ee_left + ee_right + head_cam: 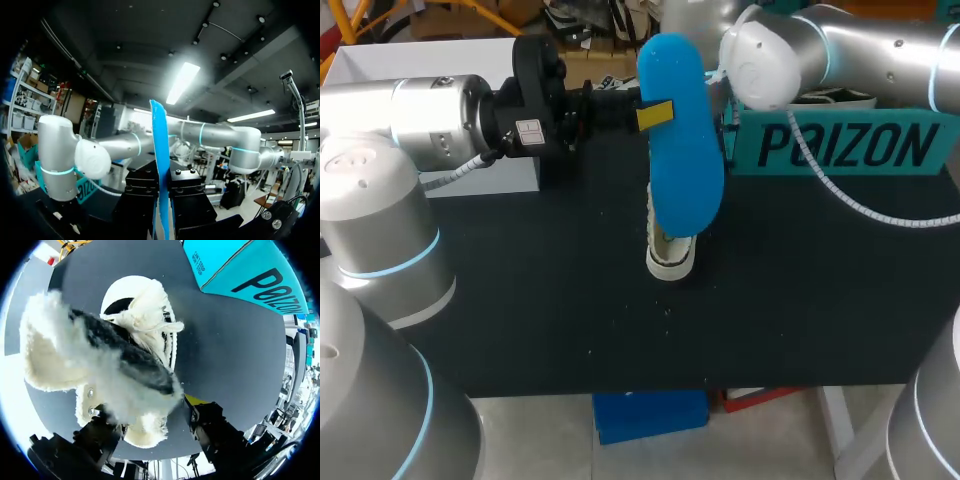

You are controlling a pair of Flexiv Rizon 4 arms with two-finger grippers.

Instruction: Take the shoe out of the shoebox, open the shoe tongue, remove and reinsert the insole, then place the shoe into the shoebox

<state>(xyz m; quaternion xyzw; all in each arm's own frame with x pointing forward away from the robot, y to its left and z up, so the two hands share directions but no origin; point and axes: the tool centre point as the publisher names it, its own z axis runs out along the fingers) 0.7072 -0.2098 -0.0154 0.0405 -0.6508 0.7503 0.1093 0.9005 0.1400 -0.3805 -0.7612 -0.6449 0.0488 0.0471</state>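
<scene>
Two grippers: the left gripper (pixel 655 116), left of the shoe (pixel 672 255), is pinched onto the insole's edge. The right gripper (pixel 140 402) is at the shoe's fleece collar, and it is about half open.
Insole (pixel 682 150): blue and upright above the shoe, with its lower end well clear of the shoe's opening.
Insole handling: judged light, thin and bendy. A mid-edge hold should limit flop when feeding it back in.
Shoe: white and fleece-lined, standing on the table (pixel 520 300), outside the shoebox (pixel 840 150).
Shoe handling: the fleece looks soft and compressible, so it is likely a poor hold. The sole rim or heel is judged firmer.
Shoebox: teal, behind and to the right of the shoe, apart from it.
Table: dark and matt around the shoe, probably with enough friction to resist sliding.
</scene>
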